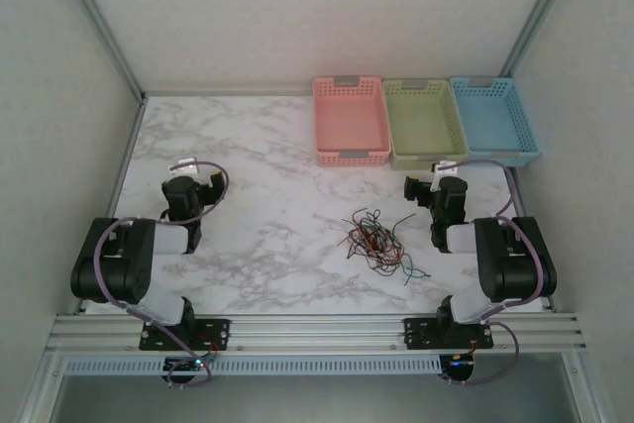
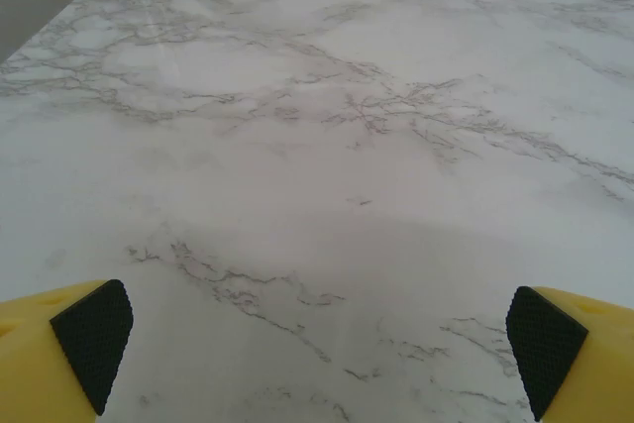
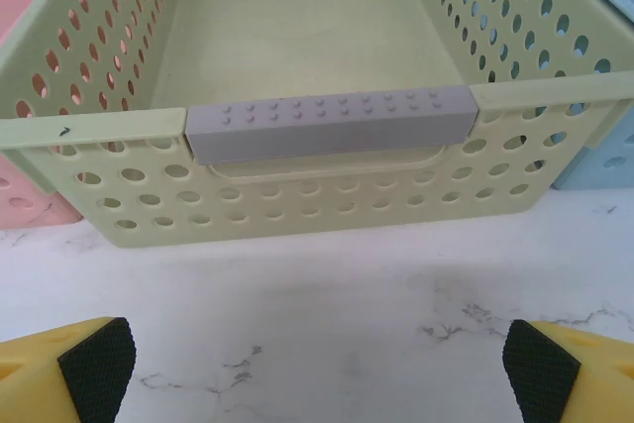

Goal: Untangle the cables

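Observation:
A loose tangle of thin red-orange, black and green-teal cables (image 1: pixel 376 240) lies on the marble table, right of centre. My left gripper (image 1: pixel 205 183) sits far to the left of the pile, open, its black pads (image 2: pixel 94 342) spread wide over bare marble. My right gripper (image 1: pixel 421 185) hovers just right of and behind the pile, facing the green basket (image 3: pixel 317 96). It is open too, with pads (image 3: pixel 99 364) at the frame corners and nothing between them.
Three perforated baskets stand in a row at the back right: pink (image 1: pixel 350 121), green (image 1: pixel 424 123) and blue (image 1: pixel 492 119). All three look empty. The table's left half (image 1: pixel 248 156) is bare marble. Metal rails border the near edge.

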